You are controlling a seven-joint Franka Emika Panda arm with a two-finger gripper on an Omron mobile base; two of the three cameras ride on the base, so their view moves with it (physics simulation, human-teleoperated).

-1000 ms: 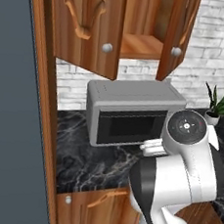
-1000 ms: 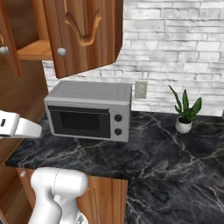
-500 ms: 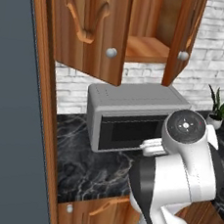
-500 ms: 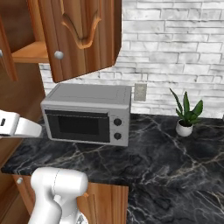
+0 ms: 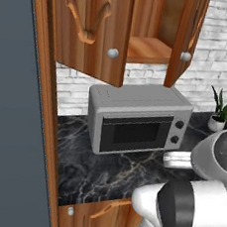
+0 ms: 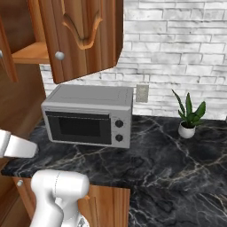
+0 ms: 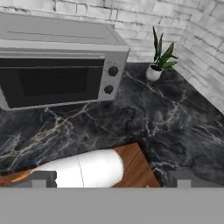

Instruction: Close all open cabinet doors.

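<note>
A: What does the left base view show?

B: Two cabinet doors stand open above the microwave [image 5: 137,119]. The left door [image 5: 90,28] swings out toward the camera, its knob [image 5: 112,53] at the lower edge. The right door [image 5: 186,39] is seen nearly edge-on, with its own knob [image 5: 186,56]. Between them the cabinet shelf [image 5: 147,49] is exposed. The microwave sits on the dark marble counter [image 5: 99,171], and a potted plant [image 5: 220,115] stands off to the right.

A: And the right base view?

B: One open door [image 6: 82,37] hangs out over the microwave [image 6: 88,116], knob [image 6: 59,55] near its bottom corner. The other door [image 6: 5,53] shows only as a sliver at the left edge. The plant [image 6: 188,117] stands well apart from the microwave, by the brick wall [image 6: 177,48].

A: The hand view?

B: It looks across the counter [image 7: 144,118] at the microwave [image 7: 57,65] and plant [image 7: 159,59]. The gripper [image 7: 109,179] fingertips barely rise at the bottom; they look spread wide, holding nothing.
</note>
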